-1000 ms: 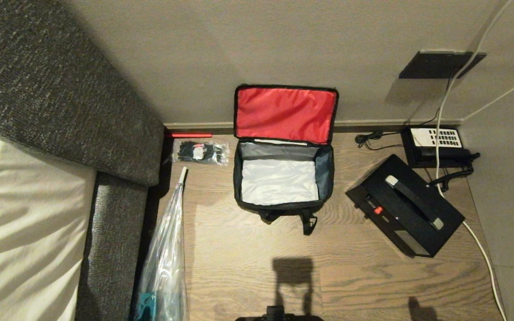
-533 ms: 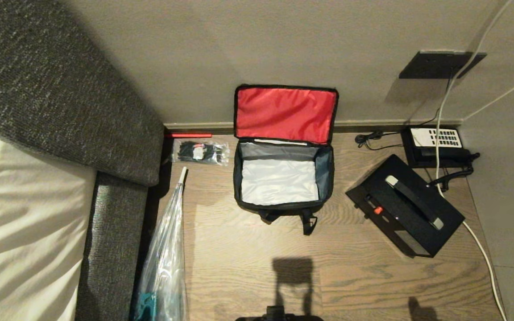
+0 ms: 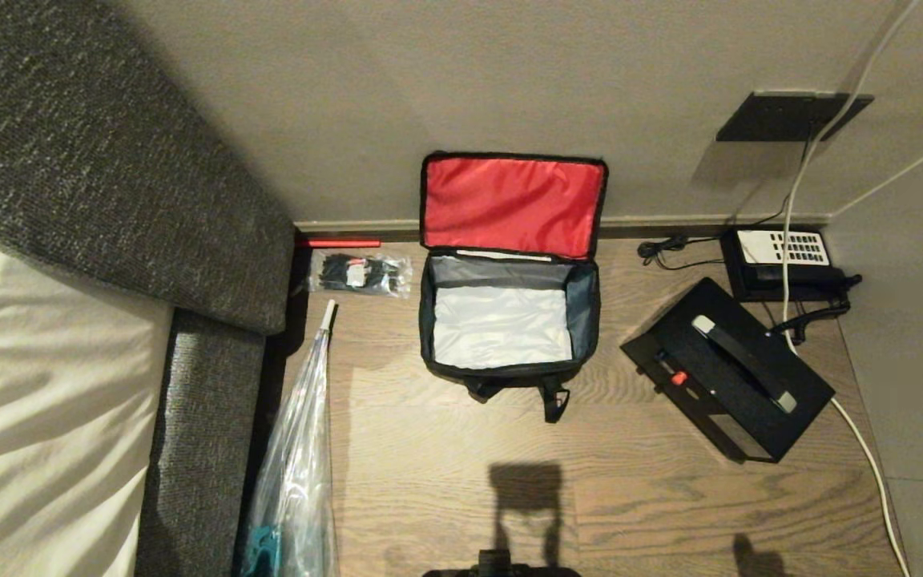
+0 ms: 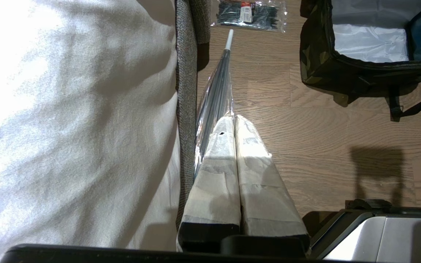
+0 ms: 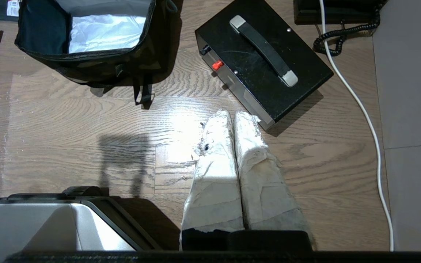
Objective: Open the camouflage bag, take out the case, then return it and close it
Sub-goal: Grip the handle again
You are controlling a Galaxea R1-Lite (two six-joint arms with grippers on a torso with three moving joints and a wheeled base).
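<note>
Wooden floor (image 3: 445, 449) unchanged: camouflage bag (image 3: 507, 320) open, case (image 3: 726, 369) beside it, both tools pinched closed

Camouflage bag (image 3: 508, 320) stands open at centre, red lid against wall; case (image 3: 727, 370) lies apart at three o'clock on wooden floor (image 3: 445, 473).

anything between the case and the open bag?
Nothing visible. The case sits on bare floor to the right of the camouflage bag, with only wood between them. The bag's lid is up against the wall and its interior is empty.
</note>
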